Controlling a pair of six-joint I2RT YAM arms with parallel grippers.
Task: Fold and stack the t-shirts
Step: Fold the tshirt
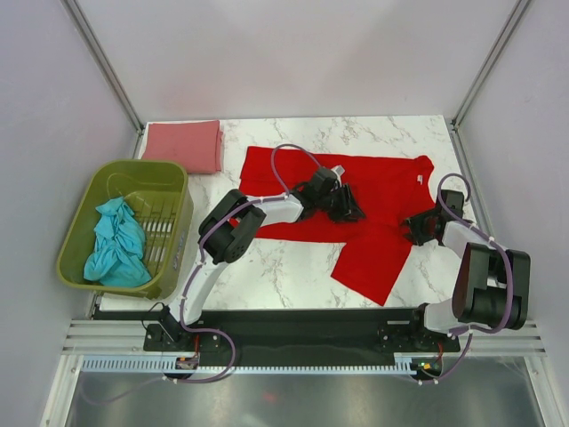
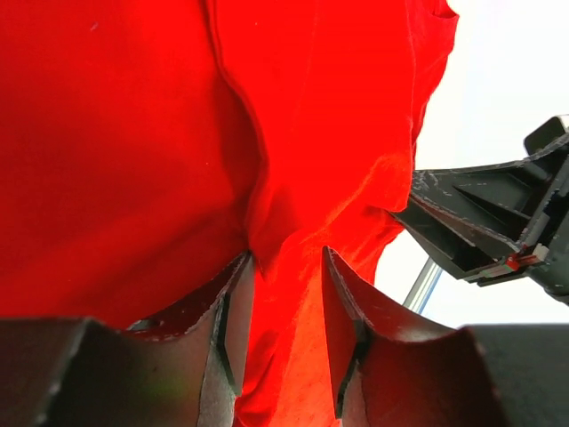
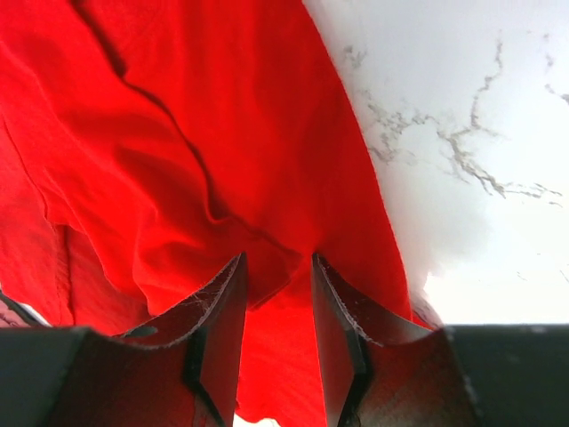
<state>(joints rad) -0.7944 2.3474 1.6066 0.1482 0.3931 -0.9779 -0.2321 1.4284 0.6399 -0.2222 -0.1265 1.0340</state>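
Left jaws [image 2: 289,258]: part open, straddling a raised ridge of the red t-shirt [image 2: 133,133]. Cloth lies beneath and between the fingertips, but I cannot tell if it is clamped. Right jaws [image 3: 277,258]: also part open, with a bunched fold of the red t-shirt [image 3: 178,133] between them near its edge. Cannot tell whether that is a grip or only contact.

The red t-shirt [image 1: 373,182] lies spread on the white marble desk [image 1: 284,267]. Its neck label [image 1: 418,180] is toward the right, and one part trails toward the near edge. The left gripper [image 1: 348,210] is down on the middle of the shirt, the right gripper [image 1: 418,227] at its right side. The pink t-shirt [image 1: 182,147] lies folded at the far left corner, apart from the red one. The teal t-shirt [image 1: 116,249] is crumpled inside the olive-green basket [image 1: 147,178] at the left of the desk. Plain pale walls [image 1: 293,53] with metal corner posts surround the desk.

Only the top view shows the basket, pink and teal shirts. Only the wrist views show cloth between the jaws. The left wrist view also catches the right gripper [image 2: 480,231] beyond the shirt's edge. The right wrist view shows bare marble [image 3: 462,107] beside the shirt.
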